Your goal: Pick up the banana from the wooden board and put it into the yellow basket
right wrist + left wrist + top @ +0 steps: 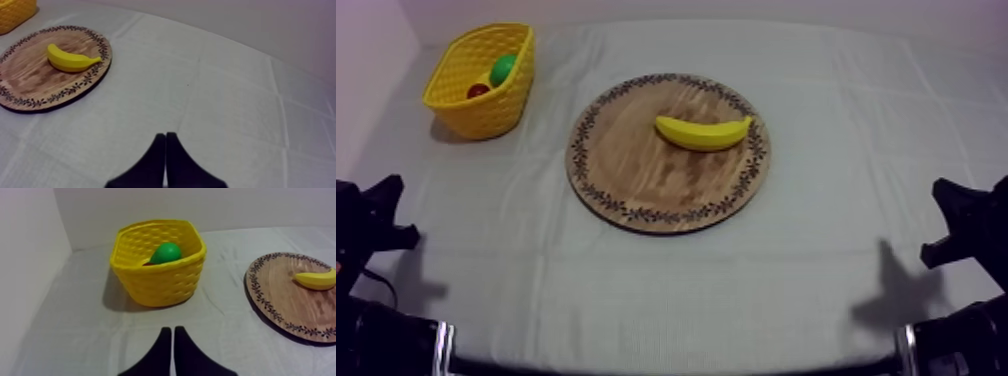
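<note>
A yellow banana point(703, 132) lies on the right half of the round wooden board point(636, 175) in the middle of the table. The yellow basket point(486, 112) stands at the far left and holds a green pear point(503, 69) and a small red fruit point(478, 90). My left gripper point(398, 212) hovers at the left edge, my right gripper point(939, 222) at the right edge, both far from the board. In the left wrist view my gripper point(172, 335) is a shut wedge facing the basket point(160, 280). My right gripper point(165, 140) is also shut, with the banana point(71, 58) far ahead.
Grey-white cloth covers the table, with open room between the board and both grippers. A pale wall runs close behind and left of the basket. The board's patterned rim point(260, 295) lies right of the basket.
</note>
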Robot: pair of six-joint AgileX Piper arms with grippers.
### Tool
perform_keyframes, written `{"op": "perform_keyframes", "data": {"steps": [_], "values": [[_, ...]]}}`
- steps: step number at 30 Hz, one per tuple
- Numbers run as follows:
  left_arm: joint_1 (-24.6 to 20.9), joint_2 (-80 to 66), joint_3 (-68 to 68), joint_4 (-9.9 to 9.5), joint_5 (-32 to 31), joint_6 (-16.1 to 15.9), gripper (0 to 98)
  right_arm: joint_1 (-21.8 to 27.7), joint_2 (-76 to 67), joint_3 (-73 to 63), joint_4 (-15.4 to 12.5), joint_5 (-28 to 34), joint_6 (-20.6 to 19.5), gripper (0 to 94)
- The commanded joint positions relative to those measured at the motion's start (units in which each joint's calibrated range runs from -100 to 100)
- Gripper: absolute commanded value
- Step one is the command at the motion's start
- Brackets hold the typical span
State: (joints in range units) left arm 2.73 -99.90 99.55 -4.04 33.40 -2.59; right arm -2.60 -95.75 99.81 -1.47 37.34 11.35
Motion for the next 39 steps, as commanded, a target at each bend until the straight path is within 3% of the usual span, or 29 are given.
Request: {"op": "perform_keyframes", "data": {"steps": [1, 21, 26, 39], "values": [[0.05, -0.02, -0.11, 1.72, 1.85, 1.79, 0.0, 0.0, 0.0, -0.03, -0.02, 0.0, 0.01, 0.3], [-0.02, -0.02, -0.57, 1.72, 1.85, 1.61, 0.0, 0.0, 0.0, -0.03, -0.02, 0.0, -0.01, 0.3], [-0.31, 1.34, -1.61, 0.74, 0.47, 1.93, 0.0, 0.0, 0.0, -0.03, -0.02, 0.0, -0.01, 0.3], [0.31, 19.95, -22.14, 0.05, -0.58, 3.41, 0.0, 0.0, 0.0, -0.03, -0.02, 0.0, 0.01, 0.3]]}}
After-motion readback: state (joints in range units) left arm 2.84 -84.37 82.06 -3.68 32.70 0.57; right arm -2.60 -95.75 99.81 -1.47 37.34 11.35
